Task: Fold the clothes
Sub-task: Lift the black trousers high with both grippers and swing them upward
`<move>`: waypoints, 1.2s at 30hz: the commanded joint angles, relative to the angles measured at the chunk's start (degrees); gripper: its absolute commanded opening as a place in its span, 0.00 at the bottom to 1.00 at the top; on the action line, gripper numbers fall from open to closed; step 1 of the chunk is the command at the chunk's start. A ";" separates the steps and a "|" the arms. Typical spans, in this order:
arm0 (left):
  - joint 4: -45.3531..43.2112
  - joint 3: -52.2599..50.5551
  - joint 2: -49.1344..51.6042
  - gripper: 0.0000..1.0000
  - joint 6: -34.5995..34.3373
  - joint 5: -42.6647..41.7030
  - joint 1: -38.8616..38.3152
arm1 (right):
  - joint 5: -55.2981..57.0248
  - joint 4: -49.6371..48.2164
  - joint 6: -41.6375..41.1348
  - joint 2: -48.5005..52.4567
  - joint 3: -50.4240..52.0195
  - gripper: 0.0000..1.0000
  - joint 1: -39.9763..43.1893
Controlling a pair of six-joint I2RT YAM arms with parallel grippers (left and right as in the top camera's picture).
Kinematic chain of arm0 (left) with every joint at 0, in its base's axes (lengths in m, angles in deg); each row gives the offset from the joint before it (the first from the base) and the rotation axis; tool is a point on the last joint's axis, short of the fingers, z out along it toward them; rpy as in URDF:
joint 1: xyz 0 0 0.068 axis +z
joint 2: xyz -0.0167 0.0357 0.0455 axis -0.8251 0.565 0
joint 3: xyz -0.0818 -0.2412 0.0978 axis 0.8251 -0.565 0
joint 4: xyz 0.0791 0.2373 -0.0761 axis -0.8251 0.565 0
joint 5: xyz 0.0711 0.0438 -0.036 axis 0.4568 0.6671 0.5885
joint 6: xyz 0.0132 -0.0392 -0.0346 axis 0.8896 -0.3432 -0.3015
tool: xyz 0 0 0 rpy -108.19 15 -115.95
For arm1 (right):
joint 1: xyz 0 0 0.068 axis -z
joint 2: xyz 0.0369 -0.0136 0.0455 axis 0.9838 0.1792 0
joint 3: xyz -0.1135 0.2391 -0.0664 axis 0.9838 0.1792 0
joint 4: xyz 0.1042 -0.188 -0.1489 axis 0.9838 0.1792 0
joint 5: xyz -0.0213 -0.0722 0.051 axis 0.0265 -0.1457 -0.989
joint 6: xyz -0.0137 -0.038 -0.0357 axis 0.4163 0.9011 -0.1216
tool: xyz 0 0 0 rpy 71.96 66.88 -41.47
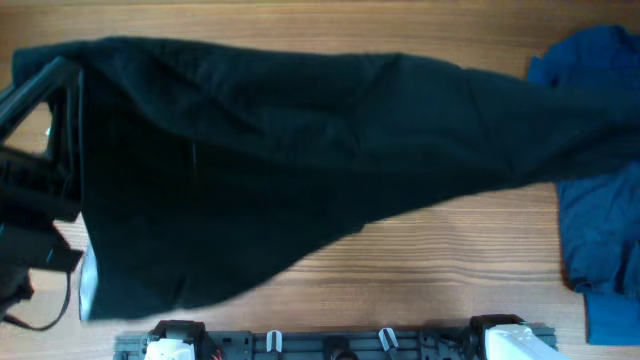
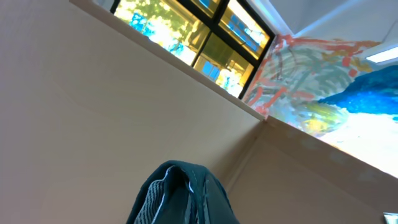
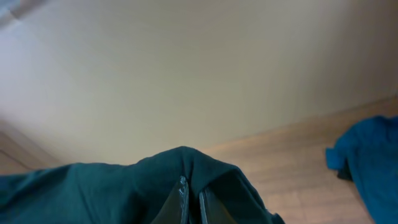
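Observation:
The black shorts (image 1: 300, 150) hang stretched wide across the table, lifted at both ends. My left gripper (image 1: 62, 72) is at the cloth's upper left corner. In the left wrist view the ribbed waistband (image 2: 180, 193) bunches over the jaws and hides the fingers. My right gripper (image 3: 190, 200) has its fingers nearly together with black cloth (image 3: 112, 186) pinched and draped over them; it is out of the overhead view. A royal-blue garment (image 1: 600, 220) lies crumpled at the right and also shows in the right wrist view (image 3: 370, 158). The pale blue denim piece is out of view.
The wooden table (image 1: 450, 270) shows below the shorts. The arm bases (image 1: 330, 342) sit along the front edge. A pale strip (image 1: 88, 285) shows at the shorts' lower left edge. The left wrist view faces a beige wall (image 2: 93, 124) and windows.

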 commanded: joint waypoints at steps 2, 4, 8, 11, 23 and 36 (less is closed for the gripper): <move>0.85 0.81 -1.25 0.04 -0.63 -0.70 0.07 | 3.21 -0.26 -0.24 -3.74 -1.33 0.04 -0.02; 2.40 0.81 -1.66 0.04 -0.63 -0.70 0.07 | 4.81 -0.26 -0.26 -5.05 -1.33 0.04 -0.02; 5.53 0.81 -2.19 0.04 -0.59 -0.72 0.07 | 4.96 -0.24 -0.28 -6.75 -1.33 0.04 -0.02; 5.88 0.81 -2.62 0.04 -0.70 -0.72 0.07 | 4.90 -0.24 -0.26 -7.06 -1.33 0.04 -0.02; 4.63 0.81 0.31 0.04 -2.12 0.61 0.07 | 3.72 -0.31 -0.02 -4.68 1.51 0.04 -0.02; 4.70 0.81 0.87 0.04 -4.63 -4.26 0.07 | 1.66 -0.24 1.22 -3.21 0.98 0.04 -0.02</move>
